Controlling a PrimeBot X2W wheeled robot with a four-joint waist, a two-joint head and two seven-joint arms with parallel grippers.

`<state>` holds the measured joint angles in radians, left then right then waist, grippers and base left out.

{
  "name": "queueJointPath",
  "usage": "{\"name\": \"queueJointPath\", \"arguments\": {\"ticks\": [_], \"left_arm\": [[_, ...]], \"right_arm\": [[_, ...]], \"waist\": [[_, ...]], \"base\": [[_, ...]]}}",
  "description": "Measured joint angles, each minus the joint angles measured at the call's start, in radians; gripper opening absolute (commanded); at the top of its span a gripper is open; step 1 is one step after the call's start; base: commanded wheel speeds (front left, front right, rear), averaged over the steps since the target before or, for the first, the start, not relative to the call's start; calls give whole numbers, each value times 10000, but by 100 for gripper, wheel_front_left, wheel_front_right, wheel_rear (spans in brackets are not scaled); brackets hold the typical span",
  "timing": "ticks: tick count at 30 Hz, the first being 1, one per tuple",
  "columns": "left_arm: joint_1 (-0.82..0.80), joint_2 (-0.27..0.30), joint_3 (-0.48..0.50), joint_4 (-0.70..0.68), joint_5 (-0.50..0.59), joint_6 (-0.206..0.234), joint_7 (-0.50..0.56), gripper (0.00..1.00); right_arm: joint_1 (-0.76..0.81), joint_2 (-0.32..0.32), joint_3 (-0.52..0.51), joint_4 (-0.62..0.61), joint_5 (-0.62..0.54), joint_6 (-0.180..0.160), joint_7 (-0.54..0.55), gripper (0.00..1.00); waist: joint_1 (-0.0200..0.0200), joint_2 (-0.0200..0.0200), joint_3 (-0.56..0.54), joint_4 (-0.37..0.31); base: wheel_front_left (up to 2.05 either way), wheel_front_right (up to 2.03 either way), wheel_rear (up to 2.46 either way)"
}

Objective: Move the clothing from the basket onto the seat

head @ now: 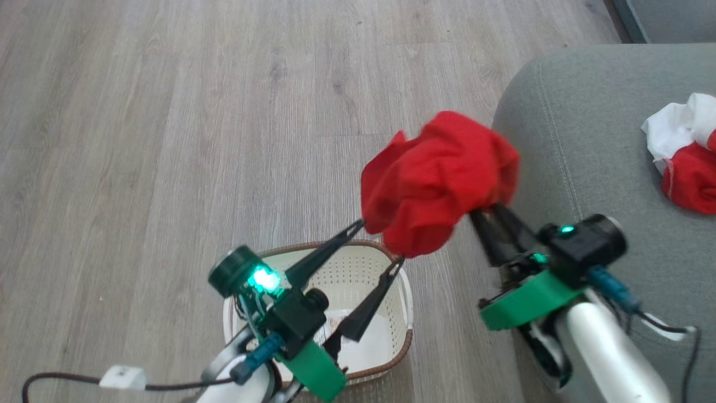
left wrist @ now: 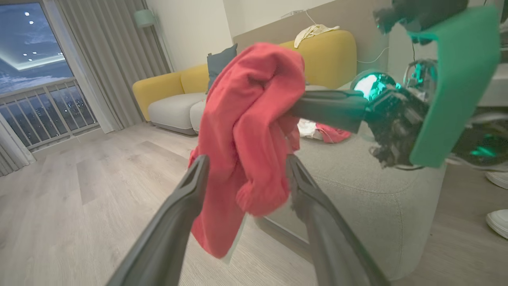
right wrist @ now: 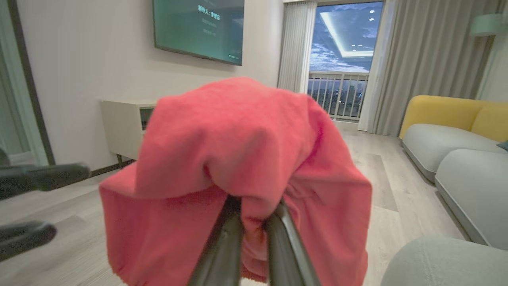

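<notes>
- Garment (head: 439, 179): red, bunched, pinched in my right gripper (head: 484, 219), jaws closed on it, hanging just beside the seat (head: 587, 140).
- My left gripper (head: 380, 242) gapes wide, gripping nothing, over the basket (head: 349, 274).
- I'd swing well over the seat before letting go.
</notes>
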<state>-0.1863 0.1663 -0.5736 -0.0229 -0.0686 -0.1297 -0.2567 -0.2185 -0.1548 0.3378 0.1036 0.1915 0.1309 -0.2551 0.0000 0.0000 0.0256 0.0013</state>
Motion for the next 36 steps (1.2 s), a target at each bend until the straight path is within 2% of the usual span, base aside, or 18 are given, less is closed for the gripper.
{"name": "queueJointPath", "arguments": {"ticks": [9,19,27,36], "left_arm": [[258,40,-178,366,299,0,0,100],[492,40,-362,788,69,0,0,100],[757,102,-667,1300,71,0,0,100],[910,-29,-353,1367,71,0,0,100]], "right_arm": [[696,127,-1990,-142,-82,0,0,0],[1405,554,-3476,334,119,0,0,0],[1538,732,-3678,690,165,0,0,0],[1536,840,-3799,767,167,0,0,0]], "waist": [[0,0,71,-32],[0,0,139,-139],[0,0,231,-229],[0,0,330,-295]], "base": [[0,0,0],[0,0,0],[0,0,0],[0,0,0]]}}
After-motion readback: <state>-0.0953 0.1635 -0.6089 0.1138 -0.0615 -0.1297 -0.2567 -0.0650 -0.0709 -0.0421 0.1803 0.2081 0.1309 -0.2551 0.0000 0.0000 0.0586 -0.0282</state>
